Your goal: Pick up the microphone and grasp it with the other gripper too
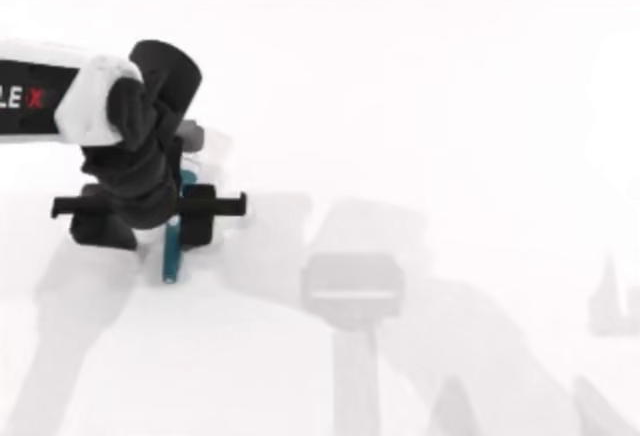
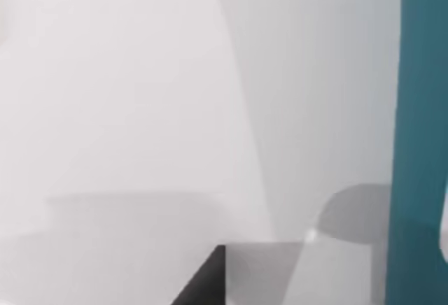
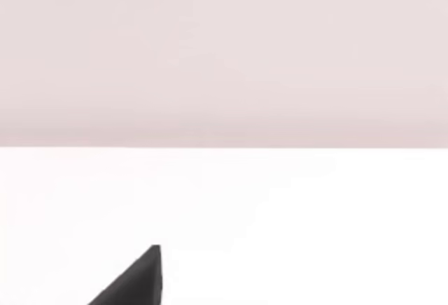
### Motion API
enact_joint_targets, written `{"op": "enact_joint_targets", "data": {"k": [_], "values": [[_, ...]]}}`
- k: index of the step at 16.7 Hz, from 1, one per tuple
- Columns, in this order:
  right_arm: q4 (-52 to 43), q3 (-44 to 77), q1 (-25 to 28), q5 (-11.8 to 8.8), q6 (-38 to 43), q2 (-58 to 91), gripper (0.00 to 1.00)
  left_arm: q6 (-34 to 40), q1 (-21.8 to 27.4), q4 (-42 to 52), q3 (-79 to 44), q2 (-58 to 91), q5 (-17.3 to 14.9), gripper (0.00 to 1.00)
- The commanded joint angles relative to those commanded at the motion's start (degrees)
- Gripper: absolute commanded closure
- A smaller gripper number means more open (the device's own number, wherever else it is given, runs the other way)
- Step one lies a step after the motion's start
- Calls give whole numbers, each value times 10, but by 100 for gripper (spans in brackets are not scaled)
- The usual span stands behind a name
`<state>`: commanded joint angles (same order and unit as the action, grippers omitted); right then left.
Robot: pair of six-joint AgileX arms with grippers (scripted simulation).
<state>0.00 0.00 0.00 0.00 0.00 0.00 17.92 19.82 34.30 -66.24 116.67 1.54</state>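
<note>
- Teal and slim, the handheld microphone [image 1: 173,251] sits at the left side of the white tabletop [image 1: 420,106], its handle poking out from under the left arm; its grey head shows partly just beyond the arm in the top view
- The left arm's black two-finger tool [image 1: 178,218] is right over the microphone, with dark finger pieces on either side of the teal handle; I cannot tell from these views whether it is clenched on the handle or merely straddling it
- The left wrist view shows the teal handle [image 2: 420,144] very close, running along one edge of the picture, with pale tabletop and soft shadows behind it, and a black corner of the tool low in the picture
- The right arm is not in the top view; only faint grey shadows fall over the middle and right of the tabletop
- The right wrist view shows bare tabletop, a pale pinkish wall band, and a black tip of that arm's own tool [image 3: 136,280]; its state cannot be told
- Judged progress: early, around the pick-up; lifting and the second grasp by the right tool seem still to come
- Writing: part of a label on the left arm's link, white letters "LE" and a red "X" [image 1: 22,98]
</note>
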Motion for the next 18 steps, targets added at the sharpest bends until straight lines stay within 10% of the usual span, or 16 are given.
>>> {"op": "enact_joint_targets", "data": {"k": [10, 18], "values": [[0, 0, 0, 0, 0, 0, 0, -10, 1, 10, -13, -37, 8, 100], [0, 0, 0, 0, 0, 0, 0, -65, -5, -232, 44, -86, -91, 100]]}}
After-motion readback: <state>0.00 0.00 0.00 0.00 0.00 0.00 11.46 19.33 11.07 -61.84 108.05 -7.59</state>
